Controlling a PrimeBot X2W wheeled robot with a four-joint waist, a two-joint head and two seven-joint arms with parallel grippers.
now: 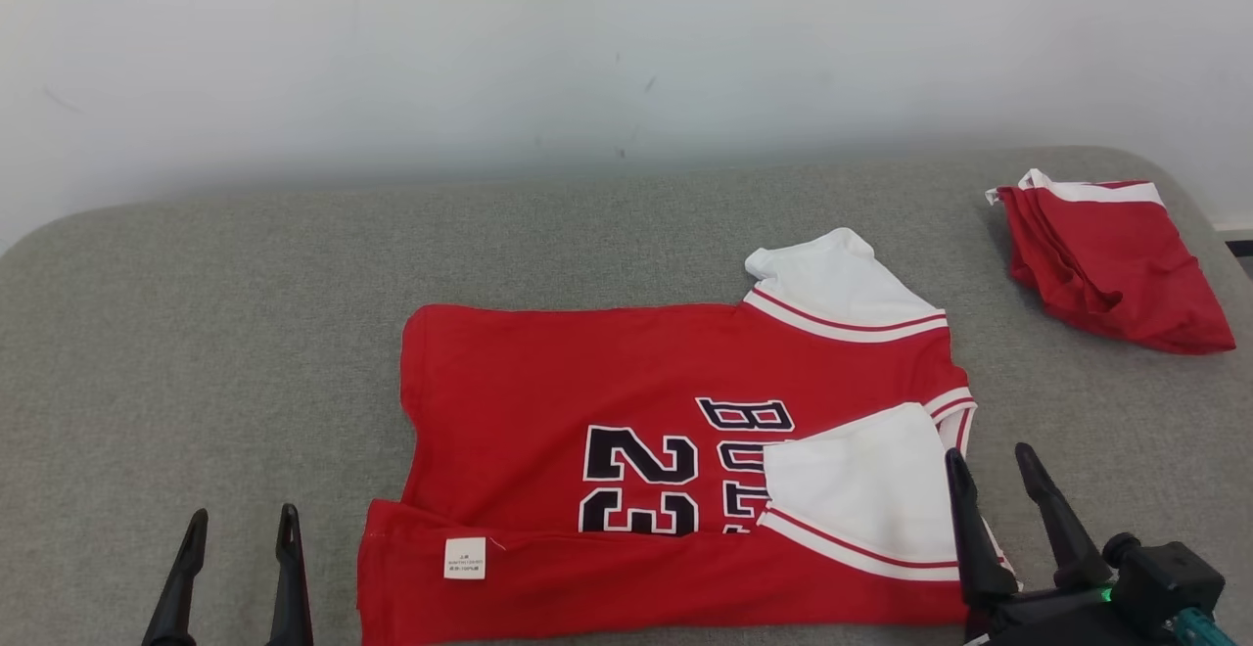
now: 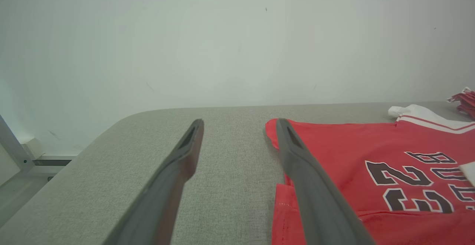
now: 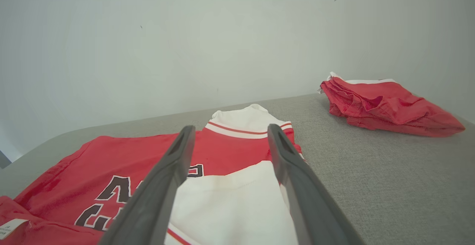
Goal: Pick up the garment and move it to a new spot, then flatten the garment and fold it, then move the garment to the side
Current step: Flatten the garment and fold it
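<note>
The garment [image 1: 587, 382] is a red jersey with white sleeves and a black "23", lying flat on the grey table, its near edge folded over so a white label shows. It also appears as the garment [image 2: 371, 170] and the garment [image 3: 111, 170]. My left gripper [image 1: 242, 521] stands open at the lower left, just left of the jersey's near corner, holding nothing. In its own view the left gripper [image 2: 239, 124] points past the jersey's far left corner. My right gripper [image 1: 989, 460] is open by the folded white sleeve [image 1: 861, 489]. The right gripper [image 3: 228, 130] hovers over that sleeve.
A second red and white garment [image 1: 1106, 259] lies folded at the table's far right corner, also seen as a folded pile [image 3: 386, 105]. A white wall [image 1: 626, 49] rises behind the grey table [image 1: 196, 333]. The table's left edge drops off near a metal frame [image 2: 15, 148].
</note>
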